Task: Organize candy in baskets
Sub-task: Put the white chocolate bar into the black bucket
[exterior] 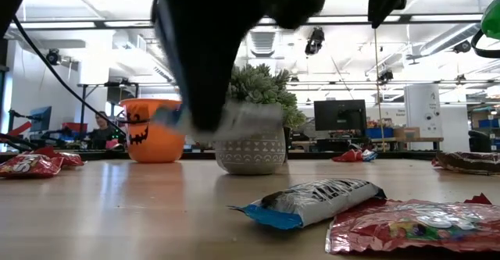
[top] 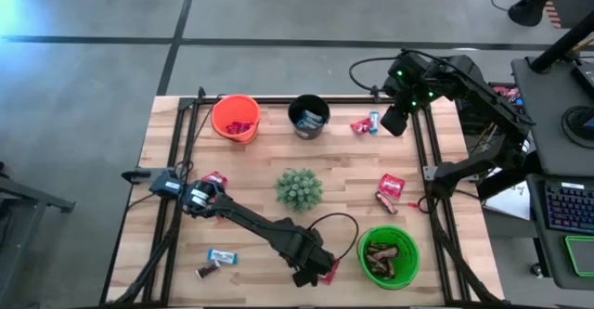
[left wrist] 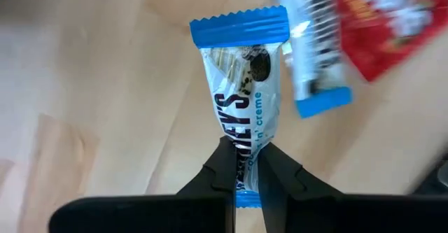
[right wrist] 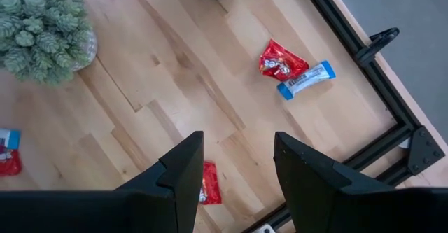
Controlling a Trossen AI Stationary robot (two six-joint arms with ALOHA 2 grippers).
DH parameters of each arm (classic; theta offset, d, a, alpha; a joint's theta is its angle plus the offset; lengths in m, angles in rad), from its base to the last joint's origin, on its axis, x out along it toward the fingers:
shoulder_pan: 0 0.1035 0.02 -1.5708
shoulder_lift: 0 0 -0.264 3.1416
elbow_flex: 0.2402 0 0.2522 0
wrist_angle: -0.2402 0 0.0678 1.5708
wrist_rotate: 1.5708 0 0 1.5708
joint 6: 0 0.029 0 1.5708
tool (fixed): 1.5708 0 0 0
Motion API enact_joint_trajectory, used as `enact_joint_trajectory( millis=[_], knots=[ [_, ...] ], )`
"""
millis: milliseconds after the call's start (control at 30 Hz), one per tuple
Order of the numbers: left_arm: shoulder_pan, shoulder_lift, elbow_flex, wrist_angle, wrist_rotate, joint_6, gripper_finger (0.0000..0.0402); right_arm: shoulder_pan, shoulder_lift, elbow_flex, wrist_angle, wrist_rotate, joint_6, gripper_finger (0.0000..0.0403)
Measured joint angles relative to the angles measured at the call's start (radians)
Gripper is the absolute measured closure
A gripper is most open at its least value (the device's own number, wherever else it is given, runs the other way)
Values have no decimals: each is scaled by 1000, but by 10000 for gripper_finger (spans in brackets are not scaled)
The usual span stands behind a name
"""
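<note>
- The spiky green plant [top: 299, 188] stands in a pot at the middle of the wooden surface [top: 251, 165]; every place below is given from it.
- The left gripper [left wrist: 246, 179] is at the near edge of the surface, straight in front of the plant, beside the green basket [top: 389, 256].
- Its fingers [left wrist: 222, 164] are pressed together, pinching the lower end of a blue-and-silver candy bar [left wrist: 242, 93]. The bar sticks straight out beyond the fingertips.
- Past the held bar, a second blue-and-silver bar [left wrist: 311, 47] and a red candy [left wrist: 381, 19] lie on the wood.
- The right gripper [right wrist: 236, 164] hovers over the far right corner, well apart from the plant, its fingers spread and holding nothing.
- Below the right gripper lie a red candy [right wrist: 281, 59] and a blue-and-silver bar [right wrist: 306, 80], touching each other.
- The orange basket [top: 236, 118] is far-left of the plant and holds red candy.
- The black basket [top: 309, 116] is straight behind the plant with a blue-and-silver bar inside.
- The green basket holds dark brown candy.
- More loose candy lies right of the plant [top: 391, 186], left of it [top: 215, 179], and near-left of it [top: 221, 255].
</note>
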State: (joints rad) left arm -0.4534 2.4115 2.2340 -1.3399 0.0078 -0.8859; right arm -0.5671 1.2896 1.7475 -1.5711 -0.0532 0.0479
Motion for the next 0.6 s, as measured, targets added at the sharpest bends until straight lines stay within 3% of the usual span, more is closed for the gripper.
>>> enact_joint_trajectory(
  millis=[200, 600],
  knots=[
    [5, -2, 123, -38, -30, 88, 395, 0, 0, 0, 0, 0, -7, 241],
    [31, -93, 111, -177, -76, 125, 396, 0, 0, 0, 0, -29, -6, 241]
  ],
)
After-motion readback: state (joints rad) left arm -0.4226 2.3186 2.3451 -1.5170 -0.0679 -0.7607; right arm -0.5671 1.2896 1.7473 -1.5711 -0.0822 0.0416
